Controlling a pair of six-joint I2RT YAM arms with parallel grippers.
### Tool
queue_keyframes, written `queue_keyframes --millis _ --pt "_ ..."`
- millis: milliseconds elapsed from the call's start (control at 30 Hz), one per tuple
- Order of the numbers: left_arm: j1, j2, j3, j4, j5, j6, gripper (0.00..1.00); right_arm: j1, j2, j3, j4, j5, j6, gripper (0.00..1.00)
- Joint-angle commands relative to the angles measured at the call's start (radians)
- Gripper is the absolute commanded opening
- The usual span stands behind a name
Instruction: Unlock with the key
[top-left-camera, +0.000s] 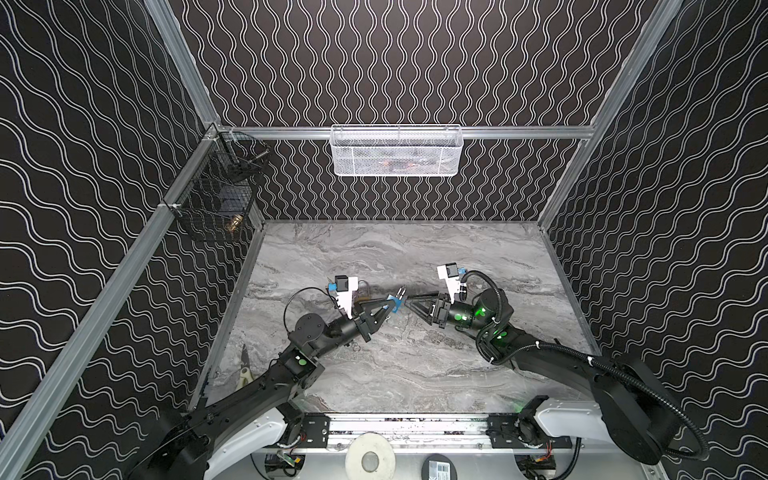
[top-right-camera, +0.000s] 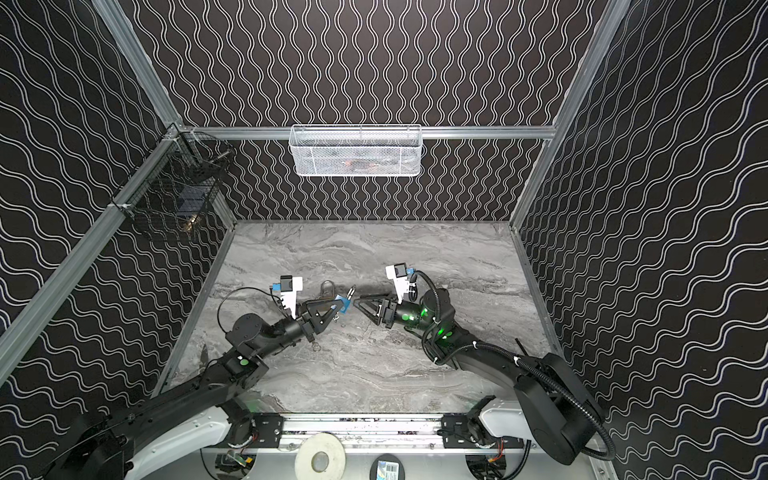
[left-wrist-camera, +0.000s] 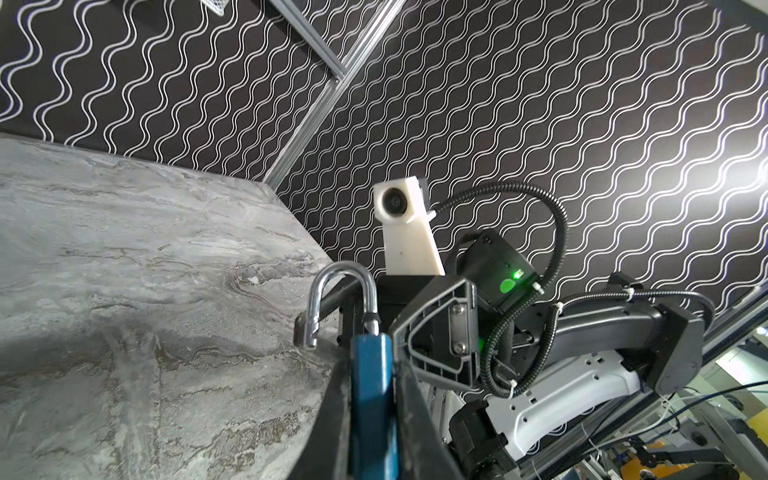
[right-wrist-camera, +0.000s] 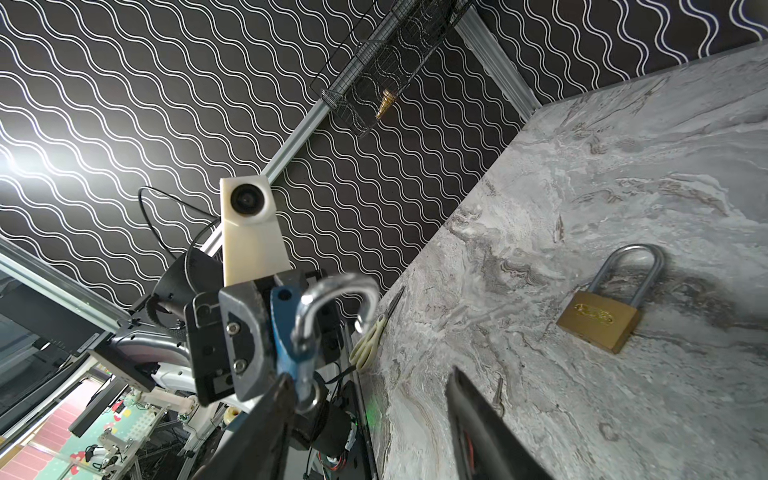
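Left hand (top-left-camera: 388, 308) clamps the blue padlock (left-wrist-camera: 372, 386) above mid-bench (top-left-camera: 395, 374), its shackle (right-wrist-camera: 332, 291) aimed at one o'clock and apparently sprung. Right hand (top-left-camera: 410, 301) is spread and empty, with the padlock just beside it at nine o'clock. The key I can't make out for sure.

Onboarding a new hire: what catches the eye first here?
The blue padlock, shackle swung open, clamped in the left gripper at mid-table, with the open right gripper facing it close. A brass padlock lies flat on the marble table just beyond.
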Motion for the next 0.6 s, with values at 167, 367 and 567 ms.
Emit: queue_keyframes --millis 167,367,567 --pt "0.017 0.035 -0.012 0.142 0.061 -0.066 0.0 0.0 0.011 0.016 0.075 0.002 0.011 0.6" --pt "0.02 0.048 -0.011 0.176 0.068 -0.08 0.0 0.0 0.036 0.033 0.086 0.002 0.012 0.6" --pt "0.02 0.038 -0.016 0.171 0.067 -0.085 0.0 0.0 0.053 0.045 0.092 0.003 0.007 0.61"
